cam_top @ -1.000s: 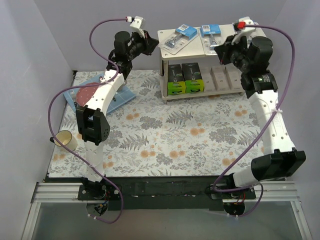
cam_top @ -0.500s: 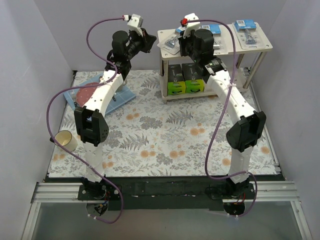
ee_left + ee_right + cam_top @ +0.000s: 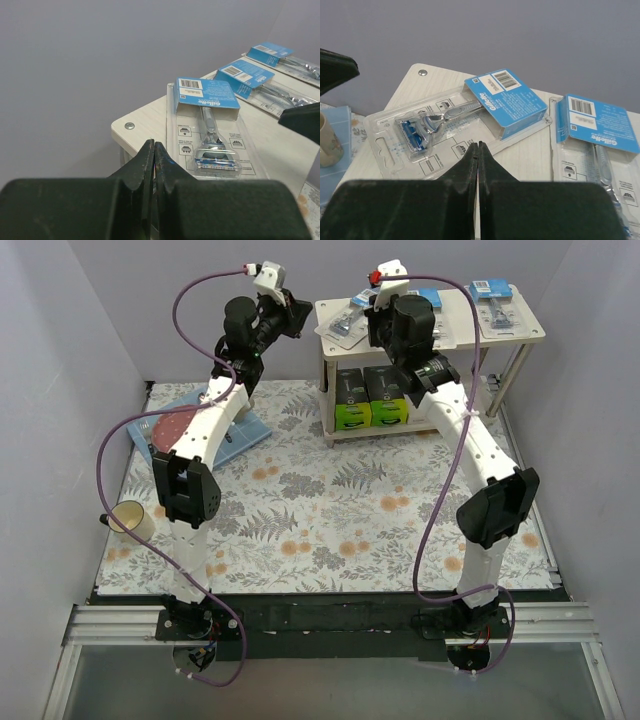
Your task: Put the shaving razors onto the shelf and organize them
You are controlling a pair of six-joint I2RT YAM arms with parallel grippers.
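Both hands are at the top board of the shelf [image 3: 147,122], one on each side of the leftmost Gillette blister pack [image 3: 452,125]. The left hand [image 3: 153,146] has its fingers pressed together with nothing between them. The right hand [image 3: 478,146] is likewise closed and empty, its tips just short of that pack's near edge. The pack lies flat but skewed to the board's edges, close to the left corner. The second blister pack [image 3: 600,132] and a third blister pack [image 3: 495,302] lie further right, and the two black-and-lime-green boxes [image 3: 352,400] stand on the lower tier. The likely job is squaring the crooked pack by nudging. The hazard, as I judge it, is smooth plastic sliding on smooth wood: a push from the right that runs too far would send it over the left corner onto the floral surface [image 3: 330,510]. With the hands this near each other, a mistimed nudge could also knock them together or shunt the neighbouring pack out of line.
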